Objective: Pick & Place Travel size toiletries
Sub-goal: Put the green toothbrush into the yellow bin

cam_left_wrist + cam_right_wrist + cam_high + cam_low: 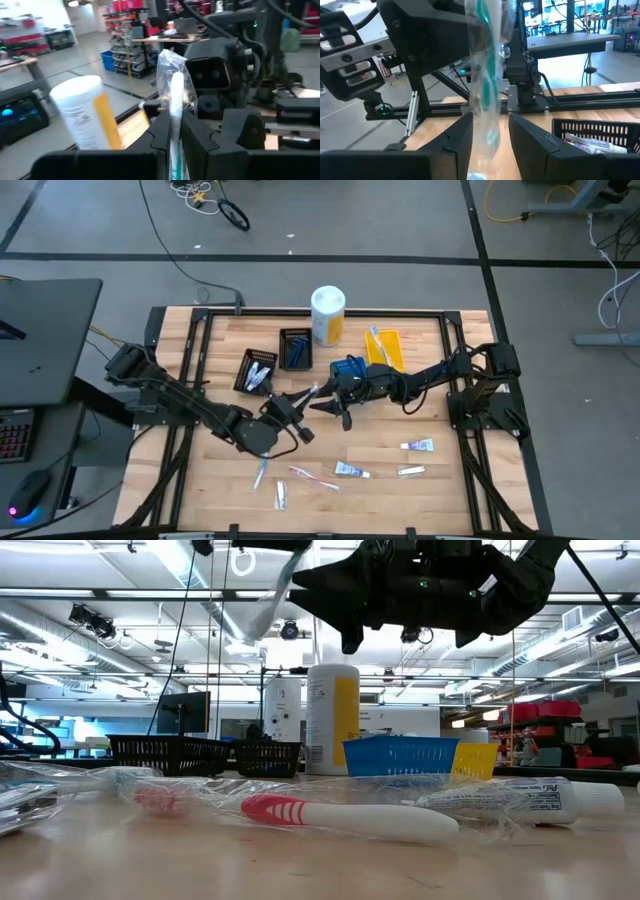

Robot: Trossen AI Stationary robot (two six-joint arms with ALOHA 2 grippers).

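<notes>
Both grippers meet above the middle of the table. My left gripper (296,404) (172,127) is shut on a clear-wrapped toothbrush (309,393) (174,85) with a white handle and teal parts. My right gripper (324,402) (490,131) is open, one finger on each side of the same toothbrush (487,75). In the low view the wrapped toothbrush (272,598) shows high above the table. Loose on the wood lie a pink toothbrush (313,478) (340,815), small tubes (417,445) (351,470) (520,802) and a blue toothbrush (260,473). My left gripper pinches the wrapped toothbrush by its handle (173,117) between the two fingers. The brush runs along the fingers and sticks out past their tips toward the right arm, lifted clear of the table. My right gripper brackets the wrapper's far part (485,107); whether its fingers touch it, I cannot tell.
At the far side stand a white-and-yellow canister (327,315) (332,720), two black trays (295,348) (257,370), a blue tray (348,368) (400,755) partly under the right arm, and a yellow tray (385,347). The near half of the table holds the loose toiletries.
</notes>
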